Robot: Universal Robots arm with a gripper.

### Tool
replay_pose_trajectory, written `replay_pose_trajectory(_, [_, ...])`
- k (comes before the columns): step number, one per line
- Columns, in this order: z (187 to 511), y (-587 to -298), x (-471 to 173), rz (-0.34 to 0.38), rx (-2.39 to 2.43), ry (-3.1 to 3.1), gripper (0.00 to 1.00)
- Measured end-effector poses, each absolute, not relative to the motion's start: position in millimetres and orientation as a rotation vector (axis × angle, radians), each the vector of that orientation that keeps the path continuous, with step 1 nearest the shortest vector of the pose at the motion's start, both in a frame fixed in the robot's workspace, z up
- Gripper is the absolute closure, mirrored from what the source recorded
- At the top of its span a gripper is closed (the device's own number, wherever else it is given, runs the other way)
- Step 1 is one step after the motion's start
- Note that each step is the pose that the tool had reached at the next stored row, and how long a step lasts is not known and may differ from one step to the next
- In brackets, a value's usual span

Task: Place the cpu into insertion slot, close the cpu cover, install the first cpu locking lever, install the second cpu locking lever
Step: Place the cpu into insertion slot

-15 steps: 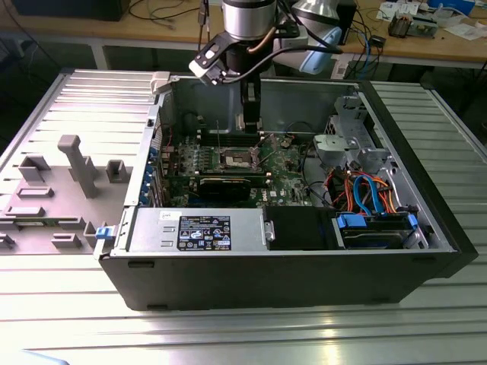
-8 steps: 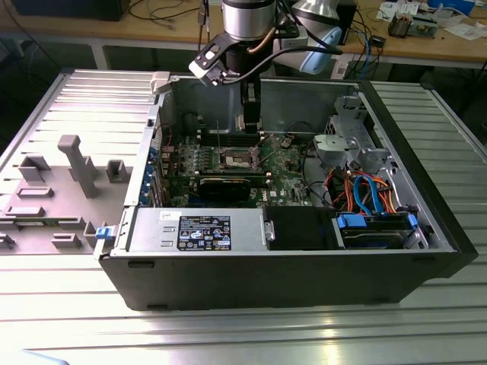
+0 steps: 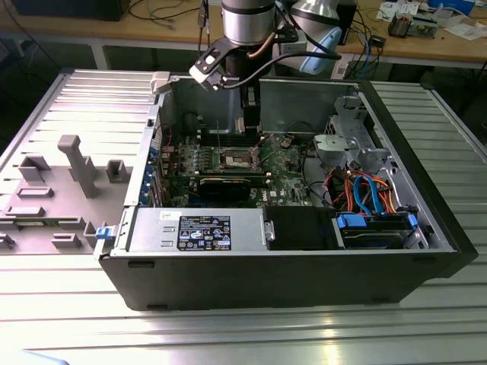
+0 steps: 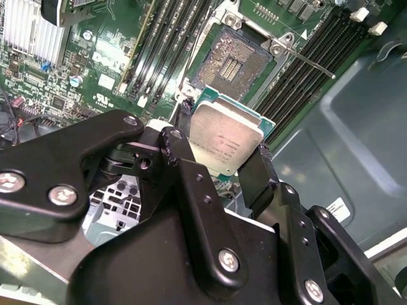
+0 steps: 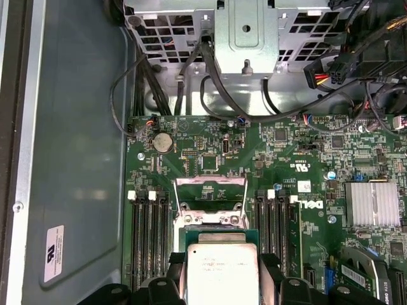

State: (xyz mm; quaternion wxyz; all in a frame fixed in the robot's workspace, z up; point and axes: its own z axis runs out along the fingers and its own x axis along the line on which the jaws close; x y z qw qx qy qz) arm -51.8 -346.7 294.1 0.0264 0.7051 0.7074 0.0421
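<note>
My black gripper (image 4: 224, 133) is shut on the cpu (image 4: 226, 136), a flat square chip with a silvery top, pinched by two opposite edges. The chip hangs a little above the green motherboard (image 4: 108, 63), close beside the insertion slot (image 4: 232, 60). The slot lies bare, with a dark pin field inside a metal rim. In the first wrist view the cpu (image 5: 221, 270) sits between the fingers (image 5: 175, 270), and the cpu cover (image 5: 210, 190) stands raised behind it. A thin locking lever (image 4: 308, 62) sticks out beside the slot. In the exterior view the gripper (image 3: 249, 114) reaches down into the open computer case (image 3: 304, 266).
Long black memory slots (image 5: 147, 235) flank the socket on both sides. A finned heatsink (image 5: 372, 203), a metal drive cage (image 5: 245, 32) and bundled cables (image 5: 356, 57) crowd the board's edges. A grey fixture tray (image 3: 68, 167) lies at the exterior view's left.
</note>
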Motion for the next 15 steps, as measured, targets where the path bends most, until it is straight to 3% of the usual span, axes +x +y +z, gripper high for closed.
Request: replay_pose_trajectory(15, [276,-347,-52,0.131,2.175,2.189,0.46])
